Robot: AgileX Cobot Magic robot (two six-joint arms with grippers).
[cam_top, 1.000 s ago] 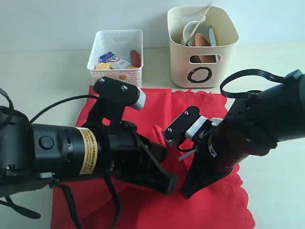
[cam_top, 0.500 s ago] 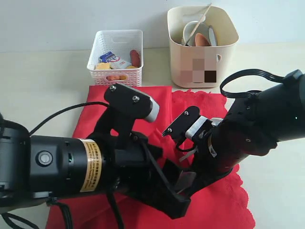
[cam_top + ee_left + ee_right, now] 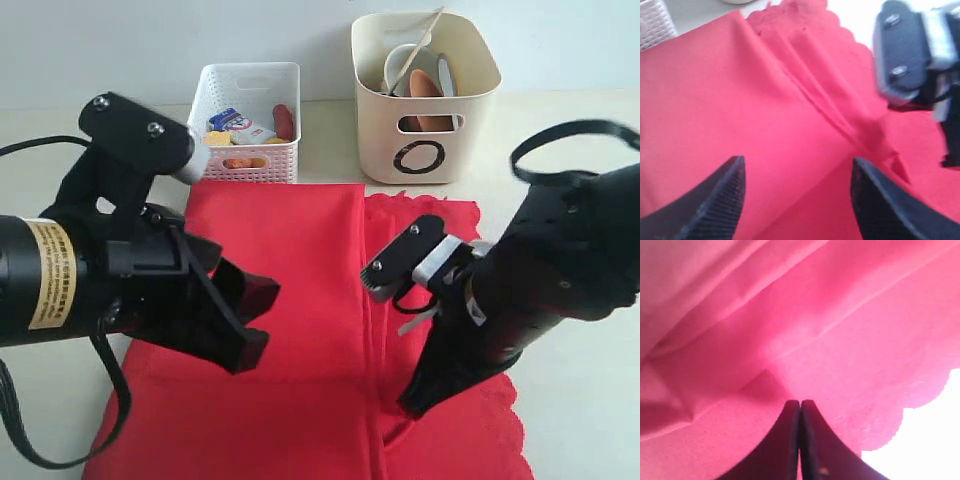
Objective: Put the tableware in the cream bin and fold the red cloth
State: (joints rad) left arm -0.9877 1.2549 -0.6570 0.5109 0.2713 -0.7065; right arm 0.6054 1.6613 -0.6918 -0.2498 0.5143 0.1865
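The red cloth (image 3: 290,260) lies on the table with its left part folded over, the fold edge running down the middle. My left gripper (image 3: 255,322) (image 3: 796,167) hovers open over the folded layer with nothing between its fingers. My right gripper (image 3: 410,405) (image 3: 800,404) is shut, its tip above the red cloth (image 3: 850,340) beside the fold edge, near the scalloped border. The cream bin (image 3: 380,125) stands at the back right and holds the tableware: a pale bowl (image 3: 404,62), a brown plate (image 3: 426,86), a steel cup (image 3: 446,74) and chopsticks (image 3: 426,36).
A white perforated basket (image 3: 250,152) with food items stands at the back, just behind the cloth's far edge. In the left wrist view, the right arm's wrist block (image 3: 905,50) shows above the cloth. Bare pale table surrounds the cloth.
My left gripper opened, let the cloth go and drew back to the left. The folded layer now lies flat. The right gripper stayed shut above the cloth, shifted slightly.
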